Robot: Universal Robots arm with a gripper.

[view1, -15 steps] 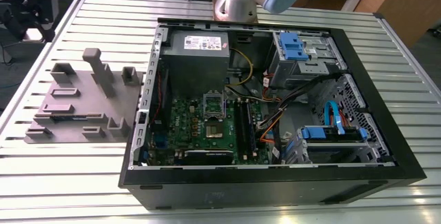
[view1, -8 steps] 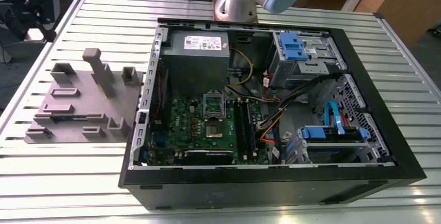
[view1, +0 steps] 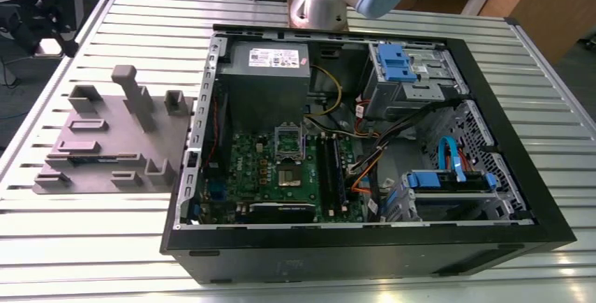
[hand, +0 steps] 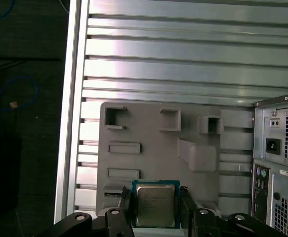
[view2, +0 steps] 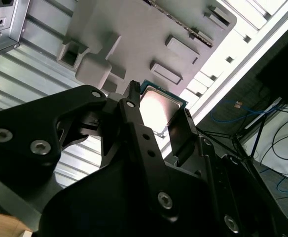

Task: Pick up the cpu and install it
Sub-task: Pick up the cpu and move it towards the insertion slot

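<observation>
The cpu [hand: 155, 205], a small square chip with a shiny silver-grey top and a green rim, sits between the two black fingers of my gripper [hand: 156, 208], which is shut on it. In the second wrist view the cpu [view2: 160, 104] is held by its edges in the gripper [view2: 159, 117], raised well above the grey fixture plate [view2: 149, 34]. The same plate [hand: 154, 148] lies far below the chip in the first wrist view. On the green motherboard inside the open computer case, the metal-framed socket [view1: 287, 176] has a dark centre.
The grey fixture [view1: 102, 142] with upright blocks stands on the slatted metal table [view1: 121, 233] at the exterior view's left, beside the open black case [view1: 373, 247]. Inside are a power supply [view1: 268, 62], drive bays [view1: 410, 72] and loose cables [view1: 373, 156]. The arm's base [view1: 322, 3] stands behind the case.
</observation>
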